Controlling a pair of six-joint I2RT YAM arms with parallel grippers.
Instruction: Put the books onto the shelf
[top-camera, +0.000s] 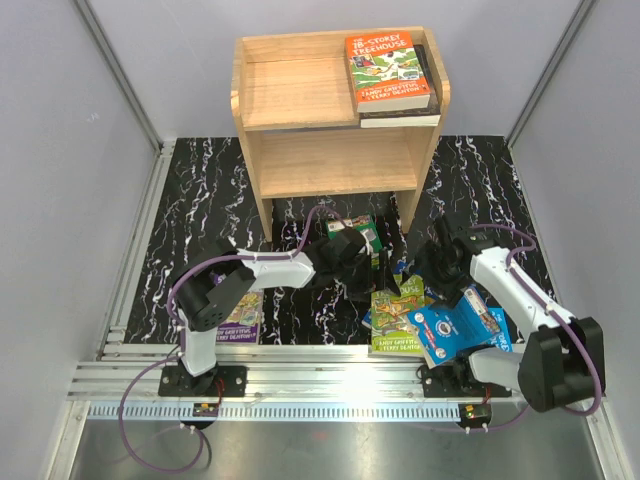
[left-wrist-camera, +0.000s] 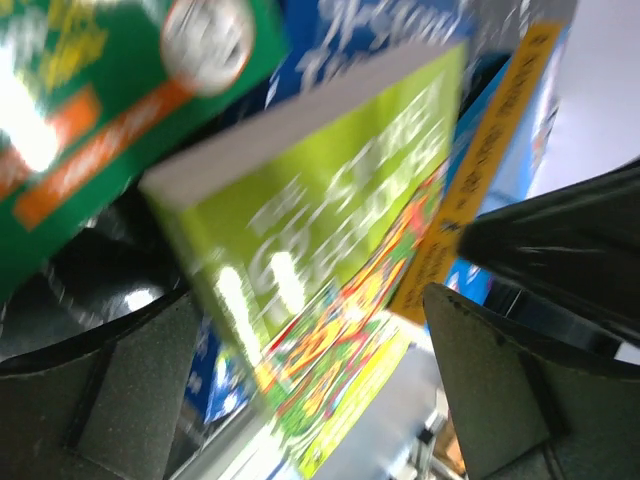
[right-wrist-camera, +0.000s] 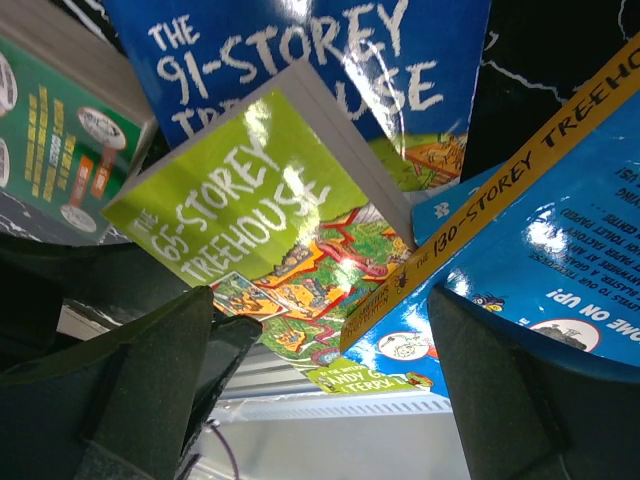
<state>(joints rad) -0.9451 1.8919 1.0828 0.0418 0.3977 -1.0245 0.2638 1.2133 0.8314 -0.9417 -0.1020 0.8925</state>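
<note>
The wooden shelf stands at the back, with an orange Treehouse book lying on other books on the right of its top tier. Between the arms lies a loose pile of books: lime-green 65-Storey, dark blue 91-Storey, bright blue 130-Storey with a yellow spine and a green coin cover. A purple book lies at the left. My left gripper hangs open just over the lime-green book. My right gripper is open above the same pile, holding nothing.
The left half of the shelf's top tier and its lower tier are bare wood. The black marbled table ends in an aluminium rail at the near edge. Grey walls close in both sides.
</note>
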